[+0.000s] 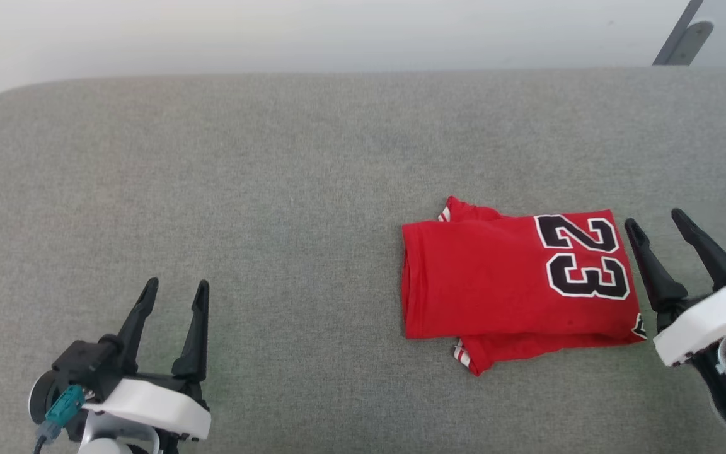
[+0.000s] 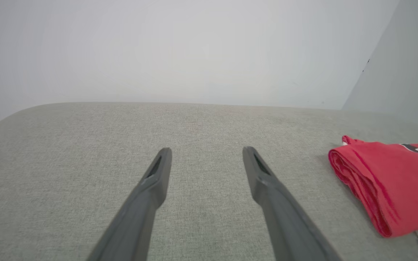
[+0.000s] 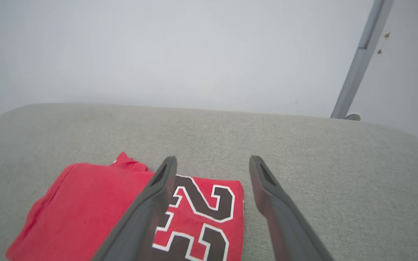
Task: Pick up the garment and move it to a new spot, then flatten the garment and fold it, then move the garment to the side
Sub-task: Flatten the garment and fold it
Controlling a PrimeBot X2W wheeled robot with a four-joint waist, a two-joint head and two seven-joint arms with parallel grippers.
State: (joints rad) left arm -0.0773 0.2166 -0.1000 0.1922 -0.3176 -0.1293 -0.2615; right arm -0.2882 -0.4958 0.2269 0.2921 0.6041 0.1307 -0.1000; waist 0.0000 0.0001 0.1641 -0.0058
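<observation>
The garment (image 1: 495, 280) is a red shirt folded into a flat rectangle, with a black "23" outlined in white on top, lying right of centre on the grey cushion (image 1: 262, 189). White-striped sleeve ends poke out at its far and near edges. My right gripper (image 1: 658, 221) stands open just off the garment's right edge, nothing between its fingers; in the right wrist view the garment (image 3: 85, 214) lies under and left of the right gripper (image 3: 212, 161). My left gripper (image 1: 175, 287) is open at the lower left, far from the shirt. The left wrist view has the garment (image 2: 383, 181) at right and the left gripper (image 2: 206, 151) over bare cushion.
The cushion's rounded far edge (image 1: 338, 75) meets a pale wall. A grey metal pole (image 1: 681, 34) leans at the back right, also the pole (image 3: 359, 58) in the right wrist view. Bare grey fabric stretches left of the shirt.
</observation>
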